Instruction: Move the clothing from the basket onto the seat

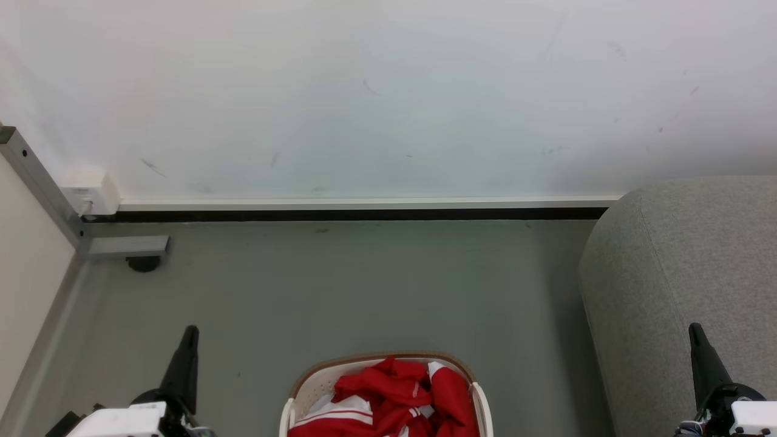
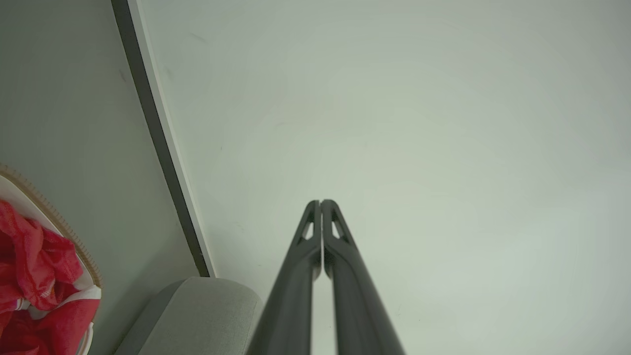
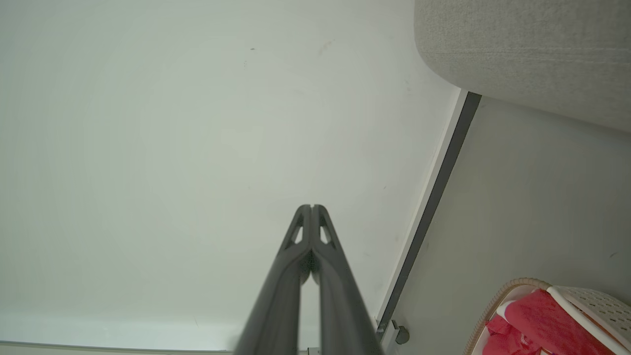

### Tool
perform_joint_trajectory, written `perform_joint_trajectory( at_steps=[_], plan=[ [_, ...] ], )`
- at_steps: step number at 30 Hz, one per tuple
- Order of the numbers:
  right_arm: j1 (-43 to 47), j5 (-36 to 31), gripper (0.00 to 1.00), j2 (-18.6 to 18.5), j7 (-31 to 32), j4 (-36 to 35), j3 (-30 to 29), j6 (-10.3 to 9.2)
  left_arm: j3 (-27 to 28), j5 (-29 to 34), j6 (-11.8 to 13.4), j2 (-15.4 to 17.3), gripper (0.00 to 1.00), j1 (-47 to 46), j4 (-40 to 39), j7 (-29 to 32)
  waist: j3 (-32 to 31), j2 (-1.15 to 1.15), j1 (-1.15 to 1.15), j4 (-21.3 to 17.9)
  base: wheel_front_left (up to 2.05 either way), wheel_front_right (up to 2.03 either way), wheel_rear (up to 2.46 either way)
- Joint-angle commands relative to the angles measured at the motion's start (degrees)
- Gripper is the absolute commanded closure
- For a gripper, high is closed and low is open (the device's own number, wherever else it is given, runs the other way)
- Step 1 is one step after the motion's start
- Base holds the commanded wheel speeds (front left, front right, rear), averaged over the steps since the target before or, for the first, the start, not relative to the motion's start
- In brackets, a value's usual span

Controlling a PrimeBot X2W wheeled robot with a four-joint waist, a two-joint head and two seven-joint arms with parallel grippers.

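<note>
Filling the basket (image 1: 303,385), the clothing (image 1: 394,397) lies crumpled, bright red, white-striped.

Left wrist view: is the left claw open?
No, the left claw has its two fingers pressed together at the tips, with nothing between them.

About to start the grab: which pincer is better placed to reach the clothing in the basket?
Probably left. The left pincer sits nearer the basket and clothing; the right pincer is farther out, by the sofa. Both are shut, so open first.
</note>
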Motion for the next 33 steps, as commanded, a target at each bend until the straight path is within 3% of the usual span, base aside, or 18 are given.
perform_joint_trajectory(
  at_steps=[1, 23, 24, 33],
  plan=[
    [-0.73, 0.10, 1.00, -0.39, 0.04, 0.09, -0.21, 0.46, 0.13, -0.65, -0.14, 0.43, 1.00, -0.52, 0.03, 0.07, 0.00, 0.00, 0.00, 0.00, 0.00, 0.00, 0.00],
    [-0.73, 0.10, 1.00, -0.39, 0.04, 0.09, -0.21, 0.46, 0.13, -0.65, -0.14, 0.43, 1.00, -0.52, 0.03, 0.07, 0.00, 0.00, 0.00, 0.00, 0.00, 0.00, 0.00],
    [0.00, 0.00, 0.00, 0.00, 0.00, 0.00, 0.00, 0.00, 0.00, 0.00, 0.00, 0.00, 0.00, 0.00, 0.00, 0.00, 0.00, 0.00, 0.00, 0.00, 0.00, 0.00, 0.00],
    [1.26, -3.70, 0.00, 0.35, -1.99, 0.20, 0.26, -0.08, -1.90, 1.82, 0.18, -0.31, 0.00, 0.62, 0.95, -2.00, 0.02, 0.00, 0.00, -0.02, 0.00, 0.00, 0.00]
  ],
)
